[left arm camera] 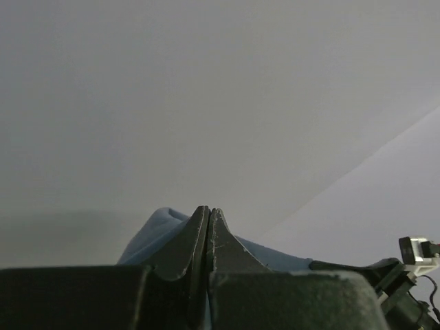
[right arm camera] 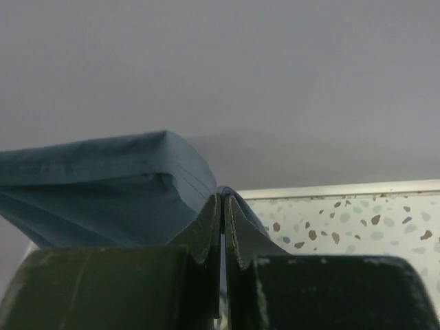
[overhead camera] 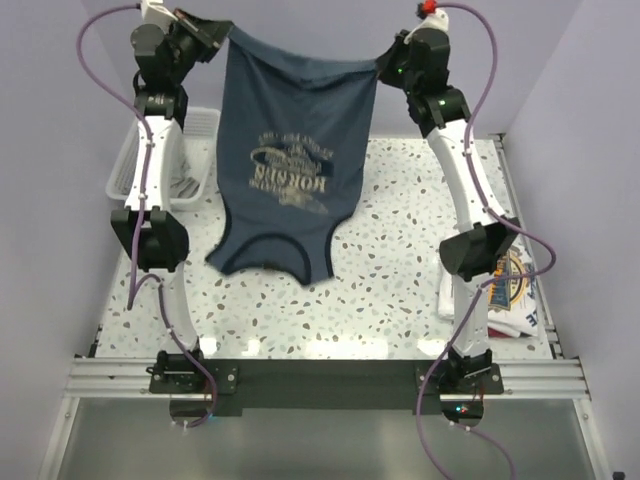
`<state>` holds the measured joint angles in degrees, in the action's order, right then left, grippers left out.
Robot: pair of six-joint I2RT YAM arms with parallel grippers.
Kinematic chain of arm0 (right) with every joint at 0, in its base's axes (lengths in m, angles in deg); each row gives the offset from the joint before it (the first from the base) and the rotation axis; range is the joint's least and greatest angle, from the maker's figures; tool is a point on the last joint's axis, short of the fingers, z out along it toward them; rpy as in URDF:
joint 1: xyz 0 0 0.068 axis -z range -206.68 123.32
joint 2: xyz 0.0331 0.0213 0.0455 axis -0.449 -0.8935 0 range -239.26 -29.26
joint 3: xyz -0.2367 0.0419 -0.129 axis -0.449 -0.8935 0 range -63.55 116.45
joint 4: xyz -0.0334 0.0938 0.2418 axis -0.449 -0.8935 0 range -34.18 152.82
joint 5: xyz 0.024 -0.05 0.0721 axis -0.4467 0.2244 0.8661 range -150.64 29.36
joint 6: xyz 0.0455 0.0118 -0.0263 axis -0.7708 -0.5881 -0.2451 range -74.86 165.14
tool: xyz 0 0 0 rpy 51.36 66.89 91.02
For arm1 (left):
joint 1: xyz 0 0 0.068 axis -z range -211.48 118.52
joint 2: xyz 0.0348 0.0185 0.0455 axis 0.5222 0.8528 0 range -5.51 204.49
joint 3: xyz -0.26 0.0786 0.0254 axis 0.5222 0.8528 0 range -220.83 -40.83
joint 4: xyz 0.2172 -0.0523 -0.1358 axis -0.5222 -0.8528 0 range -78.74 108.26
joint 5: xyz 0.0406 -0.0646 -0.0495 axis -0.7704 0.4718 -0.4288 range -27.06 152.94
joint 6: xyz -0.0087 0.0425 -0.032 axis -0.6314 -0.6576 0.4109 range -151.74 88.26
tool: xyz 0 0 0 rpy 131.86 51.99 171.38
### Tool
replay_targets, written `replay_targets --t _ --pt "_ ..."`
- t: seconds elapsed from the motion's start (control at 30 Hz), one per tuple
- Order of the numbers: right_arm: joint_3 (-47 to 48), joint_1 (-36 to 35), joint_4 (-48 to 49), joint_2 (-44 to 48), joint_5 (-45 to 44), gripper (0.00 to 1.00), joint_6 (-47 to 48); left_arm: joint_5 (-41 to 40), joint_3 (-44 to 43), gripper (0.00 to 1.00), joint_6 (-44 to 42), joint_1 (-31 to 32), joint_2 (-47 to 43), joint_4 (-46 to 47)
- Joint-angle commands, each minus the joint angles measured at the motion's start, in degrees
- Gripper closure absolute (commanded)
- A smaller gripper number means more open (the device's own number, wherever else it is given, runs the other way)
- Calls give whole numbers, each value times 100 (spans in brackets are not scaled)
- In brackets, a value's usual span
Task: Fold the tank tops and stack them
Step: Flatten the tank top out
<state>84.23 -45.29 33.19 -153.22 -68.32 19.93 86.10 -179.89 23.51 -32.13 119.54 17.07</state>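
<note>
**Slate-blue top hangs stretched between two clenched claws**

Nearest each wrist lens are the dark fingers of its claw, pressed flat together on blue cloth. The left claw [left arm camera: 208,210] pinches one corner of the hem and the right claw [right arm camera: 222,197] pinches the other. From above, the left claw [overhead camera: 215,40] and right claw [overhead camera: 385,65] are raised high over the far side of the speckled white tabletop [overhead camera: 380,290], well apart, with the hem sagging slightly between them.

The soft slate-blue tank top [overhead camera: 290,150] hangs upside down from that hem. Its pale lettering print reads inverted at mid-chest, and the navy-trimmed neckline and straps are at the bottom. Whether the straps touch the surface cannot be told. The cloth narrows toward the straps and creases lightly near the right corner. In the wrist views it shows as a stitched fold [right arm camera: 103,185] and a pale blue bulge [left arm camera: 155,230] behind the fingers.

Open speckled surface runs from the straps to the metal rail [overhead camera: 320,375] at the near edge. Pale lavender walls [overhead camera: 580,80] close in on both sides and behind. A white plastic mesh basket [overhead camera: 200,130] sits at the far left, just behind the left arm. A folded white tank top [overhead camera: 515,290] with a blue-orange graphic lies at the right edge, partly hidden by the right arm.
</note>
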Motion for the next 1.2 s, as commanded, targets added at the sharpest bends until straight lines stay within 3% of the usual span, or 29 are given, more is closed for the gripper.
replay_targets --t 0.0,0.03,0.2,0.3,0.33,0.5,0.7,0.77,0.93,1.17 --pt "-293 410 1668 1452 145 100 -256 277 -353 100 312 -23 -1016 1689" --pt "-346 568 1705 1576 109 100 -247 216 51 100 138 -58 -1218 1840" --pt "-907 938 1496 2286 214 100 -300 329 440 100 -84 -164 -1615 1780" --pt "-2356 956 1732 2979 241 100 -309 567 1615 100 47 -147 -1966 2174" --pt "-2742 973 1802 3148 250 100 -335 576 2507 100 109 -146 -2298 2324" --pt "-5142 1035 1759 4010 496 100 -502 541 4981 100 -49 -120 -3346 2887" --pt "-8279 1044 1391 5556 672 100 -976 742 8564 100 -206 151 -4515 3248" --pt "-9244 1044 1180 6274 706 100 -1152 751 9184 100 -294 214 -4954 3030" --pt "-10531 1035 72 7534 750 100 -1231 445 11011 100 -260 512 -5955 2004" --pt "-11481 1035 -781 8203 907 100 -1170 -293 12016 100 -207 794 -6888 648"
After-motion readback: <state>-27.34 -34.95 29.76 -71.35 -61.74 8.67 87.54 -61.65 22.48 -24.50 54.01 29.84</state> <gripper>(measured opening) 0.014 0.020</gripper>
